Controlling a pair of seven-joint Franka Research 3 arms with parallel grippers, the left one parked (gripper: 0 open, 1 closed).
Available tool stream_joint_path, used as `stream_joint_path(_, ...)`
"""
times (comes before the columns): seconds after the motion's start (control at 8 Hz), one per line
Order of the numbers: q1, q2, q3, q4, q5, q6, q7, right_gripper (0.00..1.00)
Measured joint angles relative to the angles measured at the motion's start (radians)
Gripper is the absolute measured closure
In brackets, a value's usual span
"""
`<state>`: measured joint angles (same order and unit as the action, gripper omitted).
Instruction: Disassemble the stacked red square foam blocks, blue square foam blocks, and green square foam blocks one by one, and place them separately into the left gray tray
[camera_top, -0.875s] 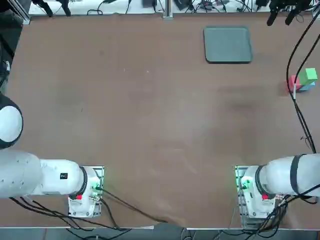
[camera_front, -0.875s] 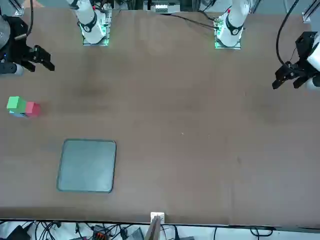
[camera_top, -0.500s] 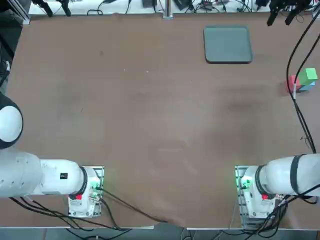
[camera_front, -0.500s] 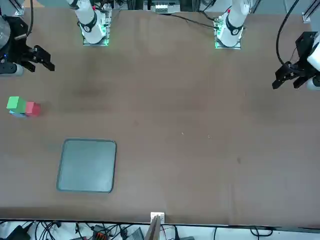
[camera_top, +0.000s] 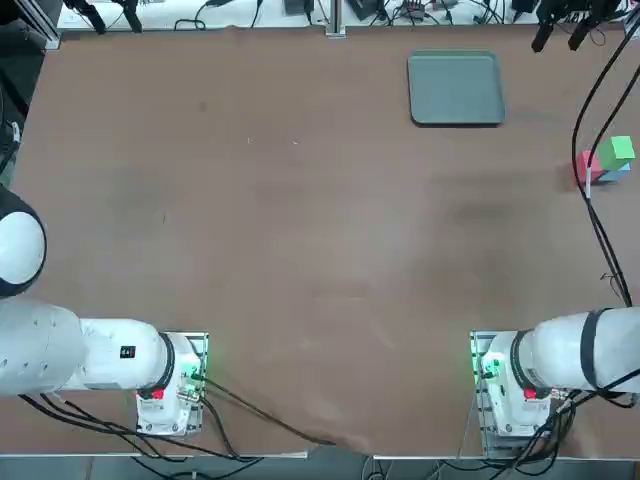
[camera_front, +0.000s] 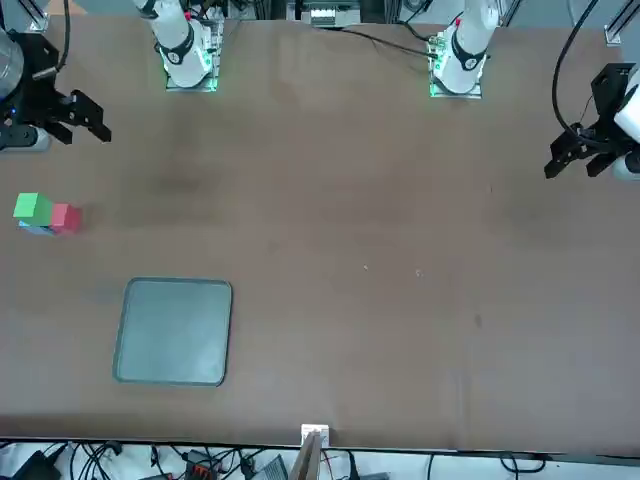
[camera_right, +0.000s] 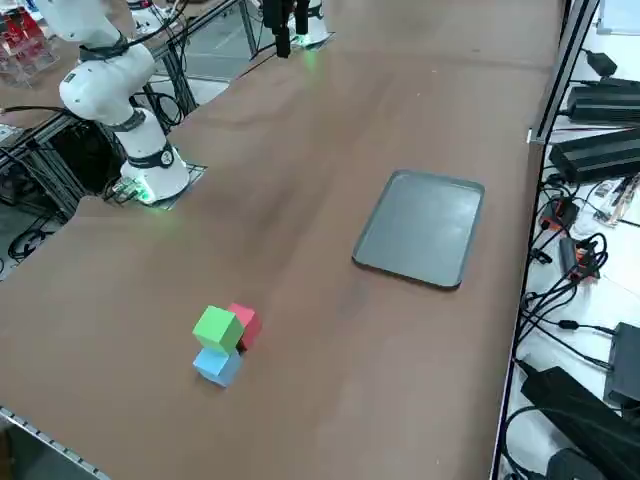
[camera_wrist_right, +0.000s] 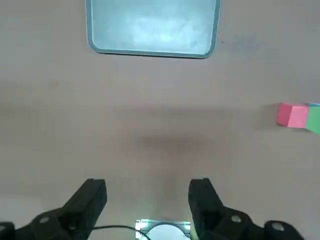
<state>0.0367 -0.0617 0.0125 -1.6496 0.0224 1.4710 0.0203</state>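
No block has been lifted yet; this is the approach step. The right arm's pincer (camera_wrist_right: 147, 197) hangs high over bare tabletop (camera_top: 300, 220), spread wide and empty. The small bright-green foam cube (camera_right: 216, 326) sits atop the light-blue foam cube (camera_right: 216, 364), the pinkish-red foam cube (camera_right: 245, 322) touching beside, lower left in the side view. The flat dark-gray square tray (camera_right: 440, 268) lies well apart. Next, the pincer must travel over the green cube and descend. Nothing has shifted since the earlier frames.

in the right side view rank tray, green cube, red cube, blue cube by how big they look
1. Tray: largest by far.
2. Green cube: shows most, sitting on top.
3. Blue cube and red cube: partly hidden by the green one, so I won't rank them; all three look alike in real size.
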Motion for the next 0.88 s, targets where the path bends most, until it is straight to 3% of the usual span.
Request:
stream_joint_path(0.5,0.000,0.001,-0.001,0.000,-0.002,-0.018,0.000,0.00)
stream_joint_path(0.88,-0.035,0.039,-0.014,-0.007,-0.089,-0.245,0.000,0.00)
